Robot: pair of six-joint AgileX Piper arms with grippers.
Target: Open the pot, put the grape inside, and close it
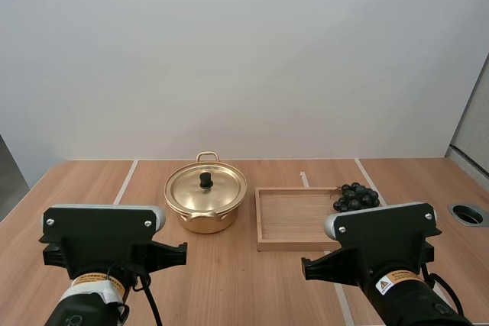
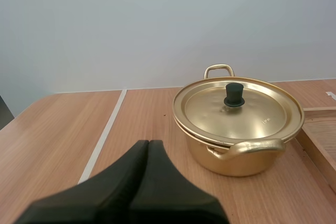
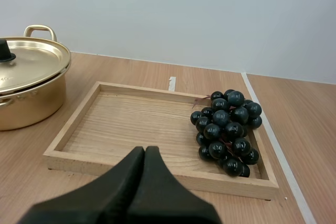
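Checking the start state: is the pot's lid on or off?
On. The lid sits flat on the pot, its black knob up; the grapes lie in the wooden tray.

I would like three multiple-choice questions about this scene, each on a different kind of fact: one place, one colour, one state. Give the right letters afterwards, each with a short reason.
1. Where does the bunch of grapes lie?
A. inside the pot
B. on the wooden tray
C. on top of the pot

2. What colour is the knob of the lid?
A. gold
B. red
C. black

3. In what state is the left gripper?
A. shut on nothing
B. wide open
C. shut on the knob

Answers:
1 B: the grapes rest at the tray's end away from the pot.
2 C: the knob is dark against the gold lid.
3 A: its fingers lie together as one wedge, short of the pot.
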